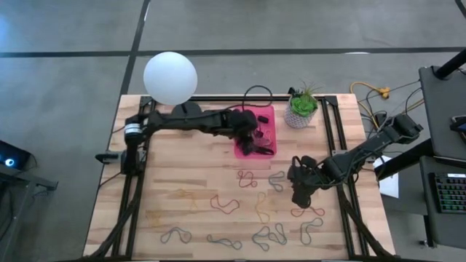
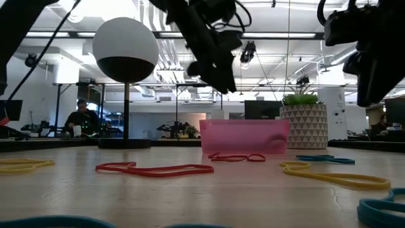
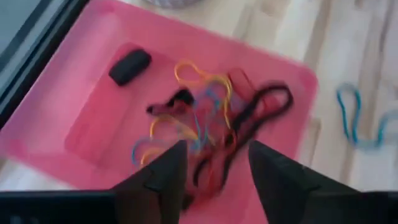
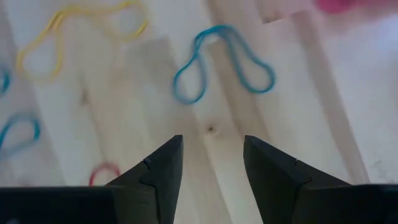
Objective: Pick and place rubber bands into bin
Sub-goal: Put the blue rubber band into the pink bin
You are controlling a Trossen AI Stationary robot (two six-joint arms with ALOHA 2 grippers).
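Wooden table [image 1: 182, 175] carried loose rubber bands [image 1: 258, 207] across its near half, w/ lamp [image 1: 170, 78] and plant pot [image 1: 301, 110] at the back. Left gripper [image 3: 214, 180] hung over the pink bin [image 1: 268, 116], fingers spread, nothing pinched; looked like a drop just done. Bin held a tangle of bands plus a small black block [image 3: 129, 66]. Right gripper [image 4: 211, 168], fingers apart and empty, hovered above a blue band [image 4: 222, 62]; next prob. lowering onto it and closing.

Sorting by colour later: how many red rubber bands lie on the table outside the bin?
3 red rubber bands: one just outside the bin, one mid-table, one by the right gripper. The right arm may hide more.
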